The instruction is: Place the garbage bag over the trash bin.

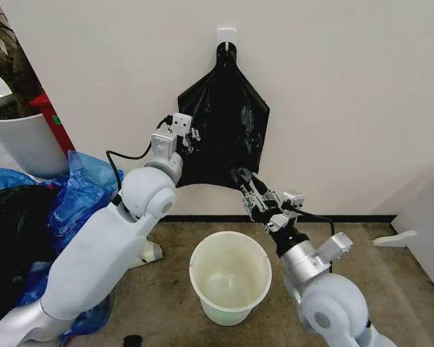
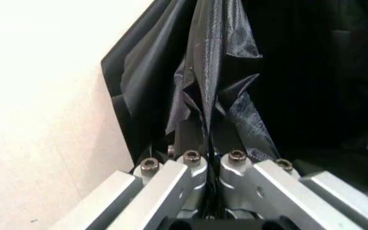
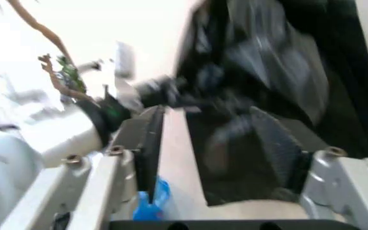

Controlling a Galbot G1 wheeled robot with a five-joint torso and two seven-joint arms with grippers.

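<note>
Against the wall, the garbage bag (image 1: 224, 126) hangs from a white hook (image 1: 226, 34), spread fan-like, lower edge well above the trash bin (image 1: 228, 275) on the floor below. Left gripper (image 1: 190, 134) sits at the bag's left edge, clenched on a pleat of film; left wrist view shows the fingers (image 2: 190, 143) pressed together w/ folds running up out of them. Right gripper (image 1: 252, 191) is at the bag's lower right corner, jaws spread wide; right wrist view shows film lying between the fingers (image 3: 277, 143) but not pinched. Risks, as judged: film is thin, so a hard pull by the left w/ the top still on the hook could tear it or stretch it thin. Right may close on one layer only, or on none, so the mouth won't open over the bin. A one-sided hold could let the bag swing and bunch. Bin is light and unsecured; a dragging bag or arm could tip it. Blue bags (image 1: 79, 189) lie at left, near the left arm.
</note>
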